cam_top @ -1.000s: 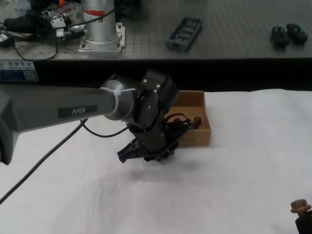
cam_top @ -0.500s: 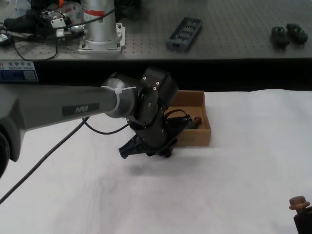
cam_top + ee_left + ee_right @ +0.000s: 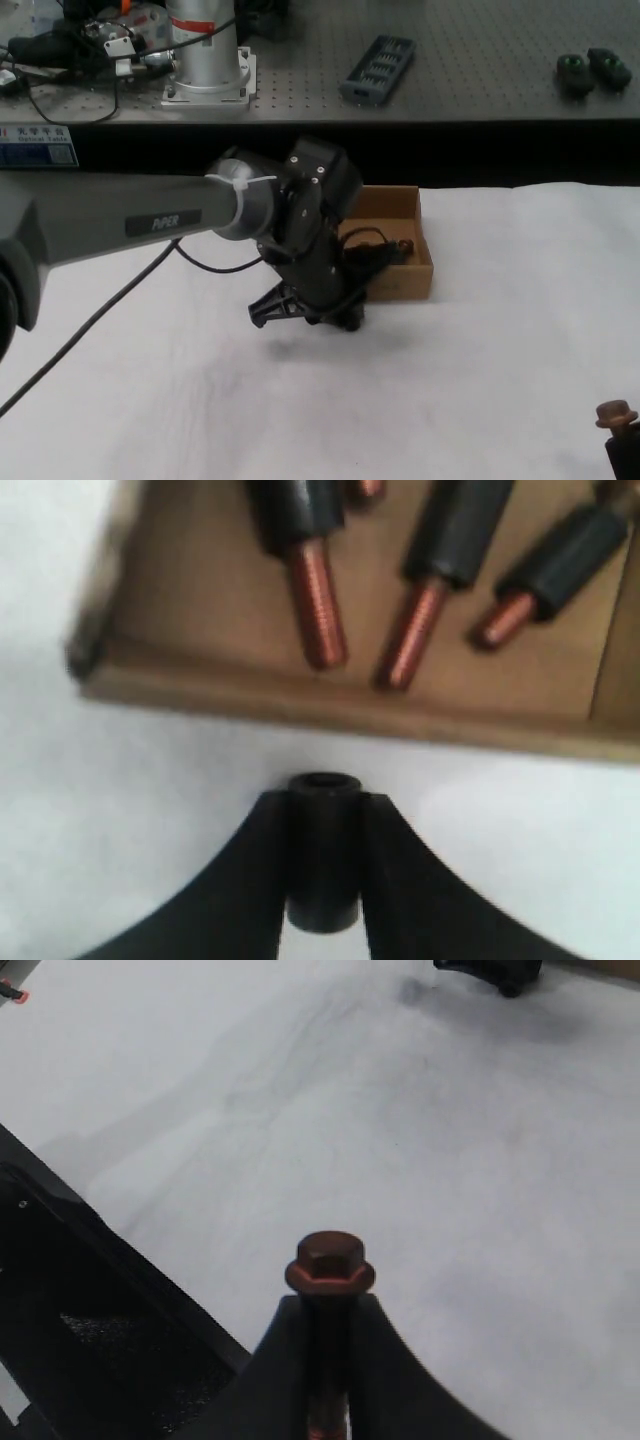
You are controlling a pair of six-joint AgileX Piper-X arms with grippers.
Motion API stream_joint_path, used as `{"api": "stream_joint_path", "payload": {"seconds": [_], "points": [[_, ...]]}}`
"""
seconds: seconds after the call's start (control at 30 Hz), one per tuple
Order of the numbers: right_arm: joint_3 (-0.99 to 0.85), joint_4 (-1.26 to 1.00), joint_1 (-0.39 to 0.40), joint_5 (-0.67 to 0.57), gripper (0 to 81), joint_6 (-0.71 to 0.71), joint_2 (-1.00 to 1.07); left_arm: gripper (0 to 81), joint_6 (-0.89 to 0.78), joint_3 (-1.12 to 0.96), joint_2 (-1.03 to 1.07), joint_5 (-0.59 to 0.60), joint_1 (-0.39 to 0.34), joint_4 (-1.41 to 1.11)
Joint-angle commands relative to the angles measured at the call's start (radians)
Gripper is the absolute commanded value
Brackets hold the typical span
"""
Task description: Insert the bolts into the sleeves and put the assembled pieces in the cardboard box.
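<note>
My left gripper (image 3: 325, 875) is shut on a black sleeve (image 3: 323, 855), held just over the white cloth in front of the cardboard box (image 3: 250, 705). At least four assembled pieces lie in the box, copper bolts (image 3: 316, 605) poking out of black sleeves. In the high view the left gripper (image 3: 305, 310) hangs beside the box (image 3: 400, 275). My right gripper (image 3: 325, 1360) is shut on a copper bolt (image 3: 329, 1265), head up, over the cloth. In the high view that bolt (image 3: 615, 413) sits at the near right corner.
White cloth (image 3: 480, 380) covers the bench. Behind it runs a perforated metal table with a grey post base (image 3: 208, 60), a blue rack (image 3: 378, 66) and two dark green parts (image 3: 592, 70). A cable (image 3: 90, 330) trails from the left arm.
The left gripper with its sleeve has shifted slightly toward the right and up beside the box. The right gripper's bolt has barely moved.
</note>
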Motion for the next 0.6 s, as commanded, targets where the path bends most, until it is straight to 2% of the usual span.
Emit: {"api": "stream_joint_path", "payload": {"seconds": [0.0, 0.13, 0.27, 0.4, 0.5, 0.57], "points": [[-0.013, 0.019, -0.001, 0.018, 1.6, -0.019, -0.007, 0.6, 0.141, -0.005, -0.068, -0.059, -0.033, 0.091], [-0.013, 0.02, -0.001, 0.039, 1.6, -0.019, -0.007, 0.6, 0.326, -0.005, -0.148, -0.053, -0.044, 0.158], [-0.013, 0.009, -0.001, 0.071, 1.6, -0.015, -0.007, 0.6, 0.442, 0.023, -0.235, -0.05, -0.044, 0.183], [-0.013, -0.019, -0.001, 0.078, 1.6, 0.021, -0.007, 0.6, 0.5, 0.169, -0.384, -0.036, -0.04, 0.139], [-0.013, -0.067, -0.001, 0.078, 1.6, 0.045, -0.003, 0.6, 0.524, 0.326, -0.523, 0.012, -0.04, 0.082], [-0.013, -0.107, -0.001, 0.078, 1.6, 0.069, 0.008, 0.6, 0.535, 0.44, -0.633, 0.086, -0.04, 0.026]]}}
